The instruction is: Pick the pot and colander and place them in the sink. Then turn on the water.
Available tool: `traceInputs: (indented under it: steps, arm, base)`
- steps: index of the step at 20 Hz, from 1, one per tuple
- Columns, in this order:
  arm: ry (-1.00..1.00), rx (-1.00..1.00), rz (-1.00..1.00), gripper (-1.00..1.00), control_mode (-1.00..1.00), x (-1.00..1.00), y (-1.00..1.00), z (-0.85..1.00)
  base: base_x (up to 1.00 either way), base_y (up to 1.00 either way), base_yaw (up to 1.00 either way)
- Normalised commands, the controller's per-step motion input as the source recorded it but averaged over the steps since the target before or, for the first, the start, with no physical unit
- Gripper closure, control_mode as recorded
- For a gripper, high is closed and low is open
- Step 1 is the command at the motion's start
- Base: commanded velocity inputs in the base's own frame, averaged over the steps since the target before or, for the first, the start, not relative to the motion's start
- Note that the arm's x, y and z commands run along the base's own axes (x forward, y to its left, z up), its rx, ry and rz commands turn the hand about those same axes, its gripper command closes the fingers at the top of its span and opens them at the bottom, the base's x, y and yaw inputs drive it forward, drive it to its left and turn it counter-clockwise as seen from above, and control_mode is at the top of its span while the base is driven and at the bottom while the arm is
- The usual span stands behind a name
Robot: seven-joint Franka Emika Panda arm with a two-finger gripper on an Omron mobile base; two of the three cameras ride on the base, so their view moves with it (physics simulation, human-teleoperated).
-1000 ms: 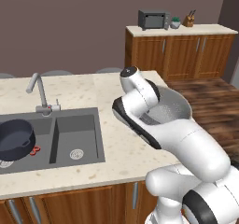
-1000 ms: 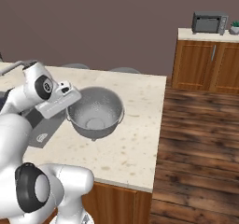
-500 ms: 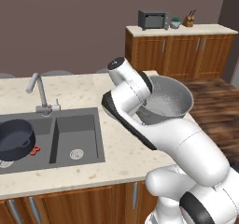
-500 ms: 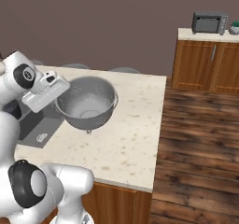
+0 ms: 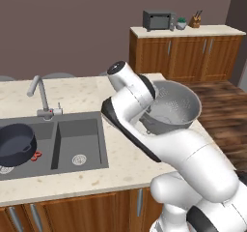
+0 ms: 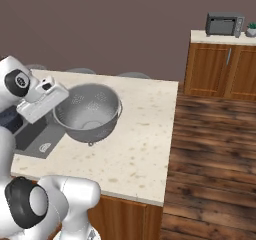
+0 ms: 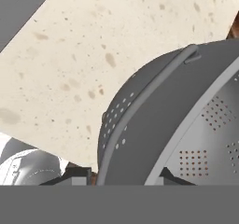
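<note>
Silver colander (image 6: 89, 112) up off counter (image 6: 145, 134), my gripper (image 7: 122, 176) pinching its rim. Pot (image 5: 16, 144) sits in left sink (image 5: 58, 146) basin beside faucet (image 5: 41, 96).

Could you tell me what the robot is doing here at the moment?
The arm is holding the colander by its rim, lifted above the counter, with the gripper closed on the rim. The pot already sits in the left basin of the sink. No water runs from the faucet.
</note>
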Motion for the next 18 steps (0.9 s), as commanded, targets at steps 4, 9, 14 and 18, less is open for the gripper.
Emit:
traceInputs:
  steps: [4,9,14,18]
  arm:
    - [-0.01,0.00,0.00,1.00,1.00,-0.18,0.06,-0.04]
    - [0.00,0.00,0.00,1.00,1.00,0.00,0.00,0.00]
    - [0.00,0.00,0.00,1.00,1.00,0.00,0.00,0.00]
    - [0.00,0.00,0.00,1.00,1.00,0.00,0.00,0.00]
  base:
    - [-0.38,0.44,0.00]
    - [-0.19,0.97,0.00]
    - [-0.02,1.00,0.00]
    - [-0.01,1.00,0.00]
